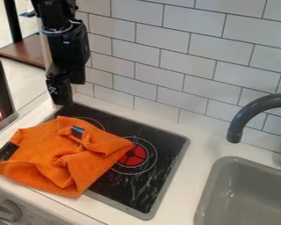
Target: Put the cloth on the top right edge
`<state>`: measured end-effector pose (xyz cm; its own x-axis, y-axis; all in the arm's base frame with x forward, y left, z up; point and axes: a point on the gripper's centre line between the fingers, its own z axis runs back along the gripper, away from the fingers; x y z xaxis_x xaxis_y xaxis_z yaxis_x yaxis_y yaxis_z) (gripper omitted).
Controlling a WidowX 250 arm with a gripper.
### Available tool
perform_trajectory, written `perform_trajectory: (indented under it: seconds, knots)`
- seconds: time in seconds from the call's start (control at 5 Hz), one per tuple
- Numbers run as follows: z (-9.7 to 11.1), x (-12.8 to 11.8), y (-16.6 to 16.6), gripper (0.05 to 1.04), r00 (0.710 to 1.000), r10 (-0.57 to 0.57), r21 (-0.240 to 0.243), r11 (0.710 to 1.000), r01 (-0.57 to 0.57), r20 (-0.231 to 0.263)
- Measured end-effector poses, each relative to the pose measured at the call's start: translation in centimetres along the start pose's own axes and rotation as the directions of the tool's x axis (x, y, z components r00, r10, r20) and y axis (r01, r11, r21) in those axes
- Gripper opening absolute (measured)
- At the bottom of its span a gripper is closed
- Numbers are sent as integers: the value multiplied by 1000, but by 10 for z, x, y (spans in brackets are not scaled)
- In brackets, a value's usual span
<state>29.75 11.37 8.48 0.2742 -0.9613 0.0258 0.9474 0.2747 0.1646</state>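
1. The cloth (63, 151) is bright orange, with a soft, napped-looking surface. It lies crumpled, in loose folds and overlapping layers, with a deeper crease near its middle.
2. A black patch (5, 151) marks its left edge; a small dark tag (77, 130) with a blue part shows toward its far side.
3. It covers much of the left part of the black cooktop (166, 145) and spreads left onto the white counter (192, 167). Its right corner partly overlaps the red burner disc (133, 155).
4. The black hand (63, 101) points down by the cooktop's far left corner, beyond the cloth and apart from it. Whether it is released or clenched, I cannot tell.
5. Right of the cooktop are a grey sink (216, 167) and a dark faucet (243, 118); white tiles (196, 66) line the far side.
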Motion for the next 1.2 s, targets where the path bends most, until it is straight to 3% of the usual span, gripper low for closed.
perform_trajectory:
  seconds: [0.2,0.4,0.6,1.0,1.2]
  knots:
    - [-8,2,-5,1000,1000,3,-29,1000,-3,6]
    - [-27,6,-26,1000,998,66,-114,992,-63,22]
    - [-47,9,-36,1000,993,112,-145,984,-106,33]
    - [-89,-2,-53,1000,985,155,-217,962,-167,-74]
    - [-101,-4,-56,1000,981,169,-232,954,-188,-98]
